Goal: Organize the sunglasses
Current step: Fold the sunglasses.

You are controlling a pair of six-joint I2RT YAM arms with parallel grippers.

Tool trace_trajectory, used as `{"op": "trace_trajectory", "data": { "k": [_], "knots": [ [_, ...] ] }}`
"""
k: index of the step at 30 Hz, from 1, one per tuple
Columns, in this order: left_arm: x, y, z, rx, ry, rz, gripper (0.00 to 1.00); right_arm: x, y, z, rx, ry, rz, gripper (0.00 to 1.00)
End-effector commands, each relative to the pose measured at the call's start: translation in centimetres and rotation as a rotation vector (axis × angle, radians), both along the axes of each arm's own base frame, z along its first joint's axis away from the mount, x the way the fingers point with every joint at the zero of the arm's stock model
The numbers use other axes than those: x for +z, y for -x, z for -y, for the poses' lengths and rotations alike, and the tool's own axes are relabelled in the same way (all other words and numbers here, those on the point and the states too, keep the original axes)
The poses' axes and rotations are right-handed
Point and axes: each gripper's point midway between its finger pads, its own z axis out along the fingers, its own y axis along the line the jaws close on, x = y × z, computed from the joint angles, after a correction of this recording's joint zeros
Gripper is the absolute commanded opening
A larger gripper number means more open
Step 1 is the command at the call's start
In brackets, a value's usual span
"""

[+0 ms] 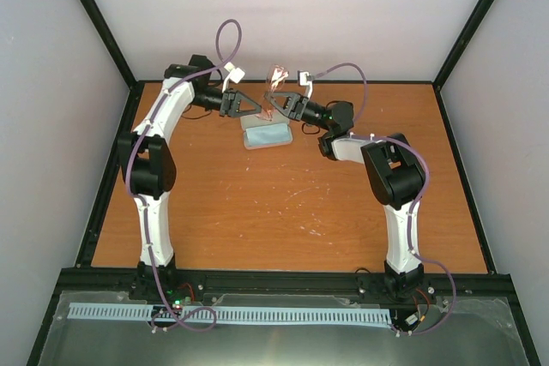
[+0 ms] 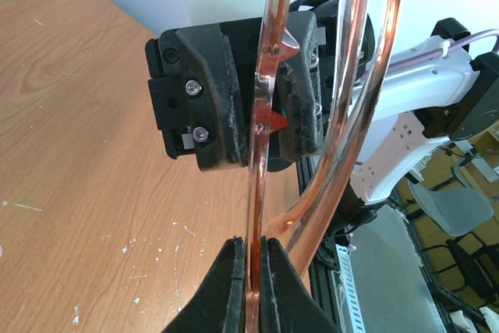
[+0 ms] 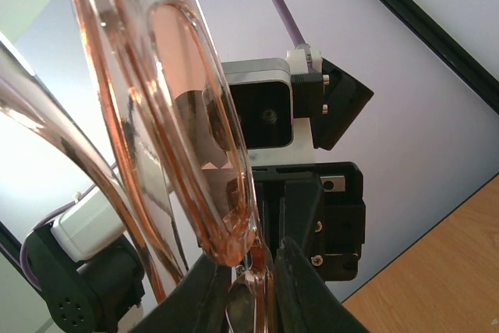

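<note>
The table [image 1: 283,212], of orange-brown wood flecked with white marks, is seen beneath both sets of jaws and on their near side. The left arm [image 1: 154,169] and the right arm [image 1: 390,169] are stretched towards the far edge. Their jaws are set almost tip to tip there, facing one another.

A pale blue-grey object [image 1: 268,136] is laid flat on the wood just on the near side of the meeting jaws and is touched by neither. Whether it is a cloth, a case or both cannot be told from above.

The left gripper [image 2: 251,259] is clenched on the sunglasses [image 3: 175,107]. In the left wrist view a thin amber strip of frame is pinched between its two black fingers [image 2: 226,290], with no gap left. The right gripper [image 3: 248,282] is letting go of the same pair. In its own wrist view the lower rim of the frame is loose between its fingers [image 3: 296,286], and in the left wrist view the frame is seen edge-on between its parted pads.

The sunglasses are thus gripped by the left gripper alone and held clear of the table. The frame runs from one set of jaws straight into the other. One clear lens is seen rising above the right jaws, and the slim curved arms sweep up beside the left jaws.
</note>
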Motion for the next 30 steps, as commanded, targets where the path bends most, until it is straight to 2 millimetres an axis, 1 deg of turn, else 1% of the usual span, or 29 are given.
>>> {"op": "trace_trajectory", "data": {
  "k": [1,3,5,8,11,14,15,17,19,20,21,23,24,26,28,30],
  "knots": [
    [3.1,-0.1,-0.3,0.001,0.038,0.108,0.01,-0.6,0.2,0.2,0.007,0.004,-0.003,0.14],
    [3.1,-0.1,-0.4,0.002,0.037,0.113,0.01,-0.6,0.2,0.2,0.012,0.006,-0.005,0.15],
    [3.2,-0.1,-0.4,0.001,0.038,0.124,0.01,-0.7,0.2,0.2,0.018,0.008,-0.015,0.24],
    [3.1,-0.2,-0.7,0.004,0.019,0.147,0.01,-1.1,0.3,0.5,0.018,0.016,-0.034,0.31],
    [2.6,-0.5,-1.4,0.023,-0.019,0.156,0.01,-2.0,0.5,1.6,0.001,0.041,-0.063,0.33],
    [1.2,-0.7,-2.3,0.041,-0.100,0.193,0.01,-4.1,0.4,3.0,-0.026,0.110,-0.111,0.32],
    [0.5,-0.7,-2.5,0.041,-0.141,0.213,0.01,-5.2,0.2,3.7,-0.046,0.146,-0.140,0.31],
    [-1.9,-0.6,-3.1,0.037,-0.237,0.233,0.01,-7.3,-0.2,5.5,-0.106,0.229,-0.190,0.31],
    [-4.6,-0.3,-3.9,0.017,-0.343,0.259,0.01,-9.9,-0.7,7.5,-0.188,0.346,-0.254,0.29],
    [-6.3,-0.1,-4.3,0.001,-0.399,0.258,0.01,-11.4,-0.9,8.6,-0.224,0.423,-0.308,0.29],
    [-7.6,0.2,-4.7,-0.018,-0.451,0.265,0.01,-11.9,-1.3,9.6,-0.267,0.481,-0.317,0.29],
    [-10.2,1.0,-5.3,-0.065,-0.532,0.269,0.01,-11.8,-1.4,10.2,-0.281,0.563,-0.301,0.31],
    [-11.3,1.4,-5.6,-0.089,-0.568,0.273,0.01,-12.0,-2.2,11.5,-0.310,0.592,-0.310,0.32],
    [-13.4,2.0,-6.2,-0.144,-0.636,0.284,0.01,-12.0,-2.9,12.3,-0.322,0.616,-0.308,0.33],
    [-15.2,2.3,-6.7,-0.188,-0.690,0.290,0.01,-12.0,-3.4,12.8,-0.335,0.621,-0.315,0.34],
    [-16.0,1.4,-7.1,-0.196,-0.734,0.299,0.01,-11.9,-3.9,12.9,-0.344,0.617,-0.314,0.34]
  ]
}}
